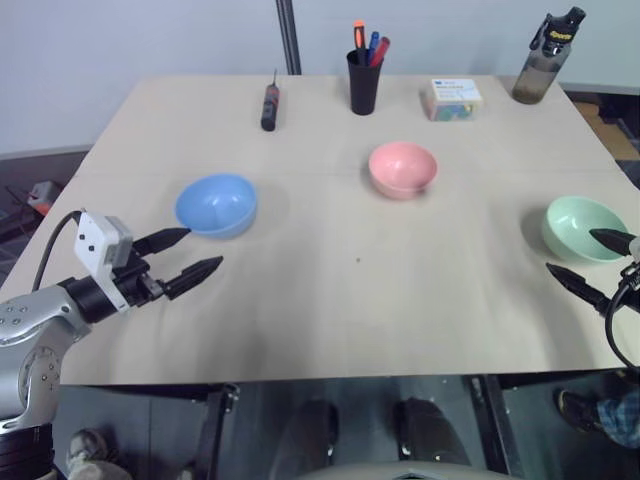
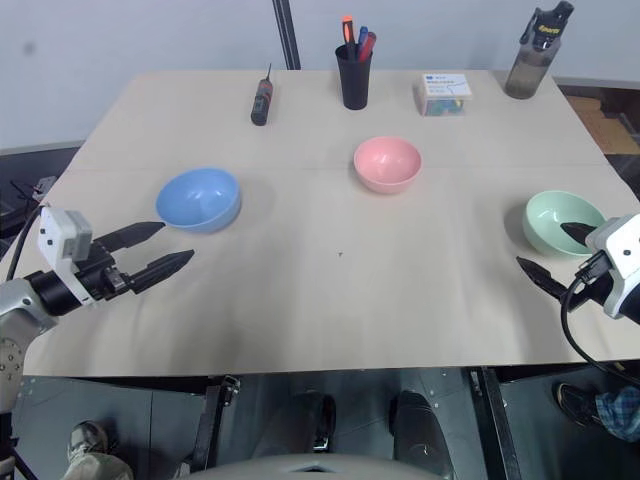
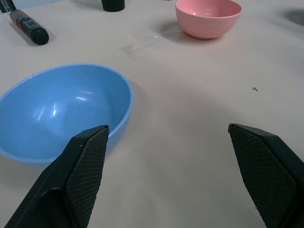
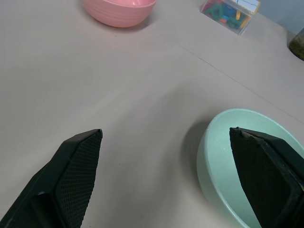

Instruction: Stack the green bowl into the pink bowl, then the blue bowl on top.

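The blue bowl (image 1: 216,205) stands on the left of the table. The pink bowl (image 1: 402,168) is in the middle, further back. At the right edge sits the green bowl (image 1: 583,226). All three are upright, empty and apart. My left gripper (image 1: 204,248) hovers open just in front of the blue bowl (image 3: 61,109), touching nothing. My right gripper (image 1: 570,251) is open too, with one finger over the near side of the green bowl (image 4: 237,166) and the other finger outside the bowl, towards the table's middle.
Along the back edge stand a black cup of pens (image 1: 364,80), a screwdriver (image 1: 268,105), a small box (image 1: 451,98) and a bottle (image 1: 545,58). The table top lies below both grippers.
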Controlling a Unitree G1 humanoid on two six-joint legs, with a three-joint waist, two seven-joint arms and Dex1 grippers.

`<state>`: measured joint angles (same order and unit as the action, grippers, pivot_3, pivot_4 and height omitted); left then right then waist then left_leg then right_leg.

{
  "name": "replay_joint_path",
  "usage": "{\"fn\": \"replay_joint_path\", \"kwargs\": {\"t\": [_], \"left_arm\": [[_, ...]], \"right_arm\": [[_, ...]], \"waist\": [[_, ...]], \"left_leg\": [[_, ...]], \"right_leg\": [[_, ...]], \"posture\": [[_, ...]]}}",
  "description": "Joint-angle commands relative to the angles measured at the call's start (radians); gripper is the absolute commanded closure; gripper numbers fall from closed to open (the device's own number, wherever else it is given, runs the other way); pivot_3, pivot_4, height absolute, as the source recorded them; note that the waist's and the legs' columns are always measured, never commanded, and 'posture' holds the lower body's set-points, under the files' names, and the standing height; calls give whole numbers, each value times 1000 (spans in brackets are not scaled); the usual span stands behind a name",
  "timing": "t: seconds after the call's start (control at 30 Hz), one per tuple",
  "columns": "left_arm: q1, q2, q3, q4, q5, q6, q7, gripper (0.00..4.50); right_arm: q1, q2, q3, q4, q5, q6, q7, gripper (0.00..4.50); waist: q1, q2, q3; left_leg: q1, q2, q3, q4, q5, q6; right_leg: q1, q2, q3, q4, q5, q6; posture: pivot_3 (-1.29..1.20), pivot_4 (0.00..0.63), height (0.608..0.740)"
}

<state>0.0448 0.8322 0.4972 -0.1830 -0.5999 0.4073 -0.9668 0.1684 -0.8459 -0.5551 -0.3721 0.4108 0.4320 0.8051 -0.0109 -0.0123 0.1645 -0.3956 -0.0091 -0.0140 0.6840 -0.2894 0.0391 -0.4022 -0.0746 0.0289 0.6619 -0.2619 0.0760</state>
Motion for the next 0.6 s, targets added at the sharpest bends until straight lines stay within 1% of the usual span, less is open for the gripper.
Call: {"fn": "replay_joint_path", "kwargs": {"t": [0.03, 0.1, 0.17, 0.23, 0.3, 0.33, 0.4, 0.47, 0.57, 0.6], "left_arm": [[-18, -1, 0, -27, -4, -11, 13, 228], [-45, -21, -14, -57, -20, -2, 36, 228], [-60, -32, -33, -87, -20, -3, 47, 228], [-79, -50, -63, -128, -20, -5, 65, 228], [-85, -76, -91, -168, -25, -5, 82, 228], [-87, -85, -100, -181, -27, -2, 89, 228], [-91, -109, -127, -207, -23, -10, 104, 228], [-96, -140, -154, -227, -11, -23, 130, 228], [-102, -190, -194, -264, 3, -27, 180, 228], [-103, -200, -205, -273, 9, -28, 194, 228]], "right_arm": [[-33, -9, -22, 28, 6, -32, 6, 0], [-57, -5, 1, 55, -8, -65, 8, 0], [-84, -27, 51, 66, -45, -68, 5, 0], [-130, -54, 150, 64, -117, -73, -10, 0], [-205, -43, 241, 71, -130, -59, -14, 0], [-232, -36, 265, 79, -128, -55, -11, 0], [-322, -5, 345, 114, -128, -44, -3, 0], [-433, 42, 446, 182, -170, -68, -5, 0], [-627, 148, 593, 370, -281, -176, -26, 0], [-670, 171, 621, 422, -307, -208, -28, 0]], "waist": [[0, 0, 0], [0, 0, 0], [0, 0, 0], [-1, 0, 0], [-5, 0, 0], [-5, 0, 0], [-6, 0, 0], [-7, 0, 0], [-7, 0, 0], [-8, 0, 0]], "left_leg": [[0, 0, 0, 0, 0, 0], [0, 0, 0, 0, 0, 0], [0, -1, 0, 0, 0, 0], [0, -1, 0, 0, 0, 0], [0, 0, 0, 0, 0, 0], [0, 0, 0, 0, 0, 0], [0, 0, 0, 0, 0, -1], [0, 0, 1, 0, 1, -2], [0, -1, 1, 1, 2, -4], [0, -1, 1, 1, 2, -4]], "right_leg": [[0, 0, 0, 0, 0, 0], [0, 0, 0, 0, 0, 0], [0, -1, 0, 0, 0, 0], [0, -1, 0, 1, 0, 0], [0, -1, 0, 1, 0, 0], [0, -1, 0, 1, 0, 0], [-1, -1, 0, 1, 0, 0], [-1, -1, 0, 0, 0, 0], [-1, 0, 1, 1, 0, 0], [-1, 0, 0, 1, 0, 0]], "posture": [[0, 150, 740], [0, 150, 740], [0, 150, 740], [0, 150, 740], [0, 150, 740], [0, 150, 740], [0, 150, 740], [0, 150, 740], [0, 150, 740], [0, 150, 740]]}}
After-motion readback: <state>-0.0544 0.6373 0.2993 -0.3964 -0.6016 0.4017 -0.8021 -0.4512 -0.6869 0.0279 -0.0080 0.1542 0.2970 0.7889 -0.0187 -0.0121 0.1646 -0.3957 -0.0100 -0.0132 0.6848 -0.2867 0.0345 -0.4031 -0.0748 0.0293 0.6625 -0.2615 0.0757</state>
